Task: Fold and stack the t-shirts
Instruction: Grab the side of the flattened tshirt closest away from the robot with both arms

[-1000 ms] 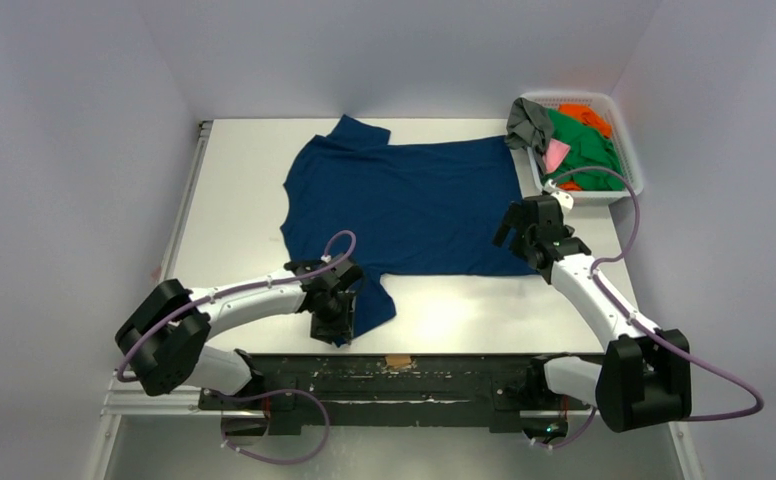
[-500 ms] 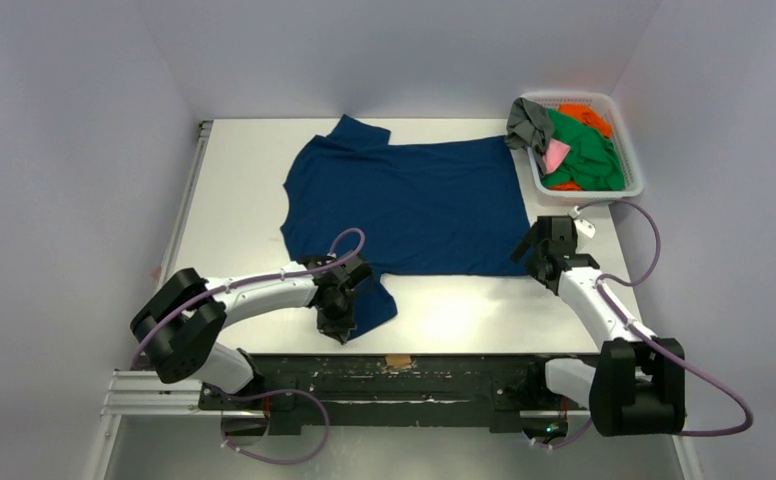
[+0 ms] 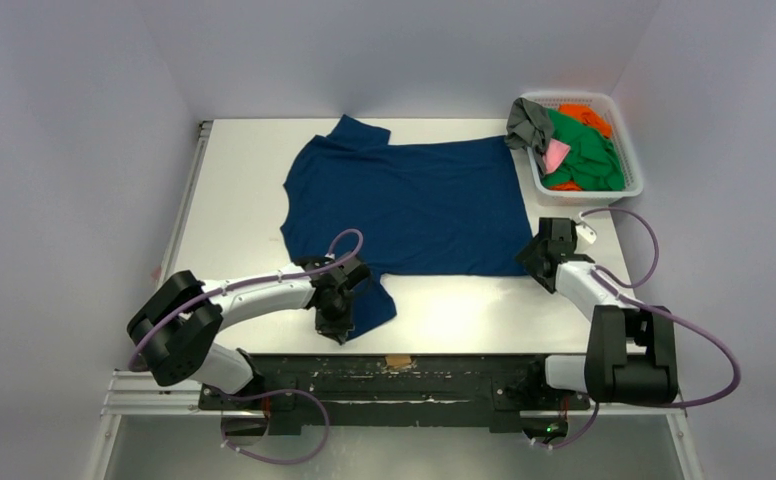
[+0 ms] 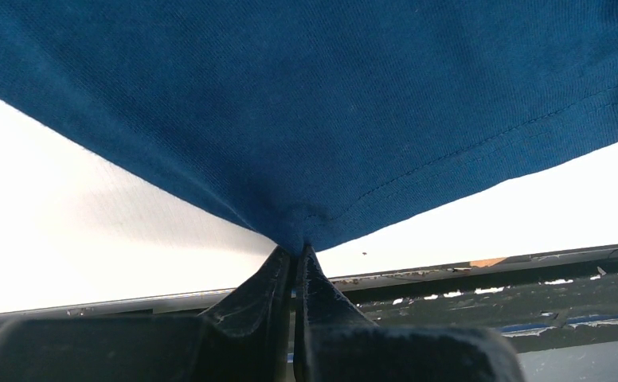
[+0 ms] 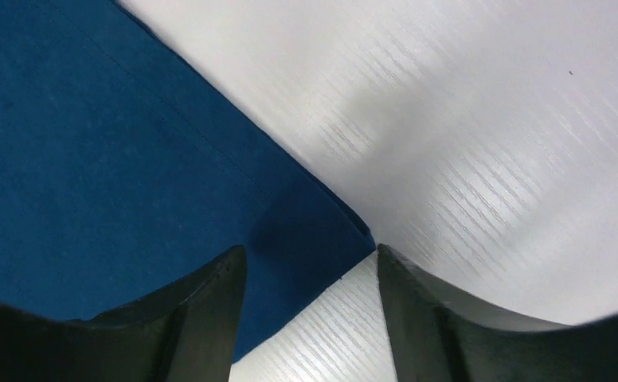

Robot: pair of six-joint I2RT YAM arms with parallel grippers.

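A large navy blue t-shirt [image 3: 409, 205] lies spread flat on the white table, collar to the left. My left gripper [image 3: 332, 322] is shut on the hem of its near sleeve [image 4: 306, 159], the cloth pinched between the fingertips. My right gripper [image 3: 536, 255] is open, low over the shirt's near right hem corner [image 5: 322, 231], which sits between the two fingers [image 5: 210, 302]. More t-shirts, green [image 3: 589, 150], orange, grey [image 3: 529, 122] and pink, are piled in a basket at the back right.
The white mesh basket [image 3: 632, 170] stands at the table's back right corner. The table's near edge with a dark rail [image 4: 489, 278] runs close to my left gripper. Bare white table [image 3: 234, 190] lies left of the shirt.
My right gripper has moved down and toward the table's near edge, from above the shirt's right edge to its near right corner. My left gripper has closed on the sleeve, staying in place.
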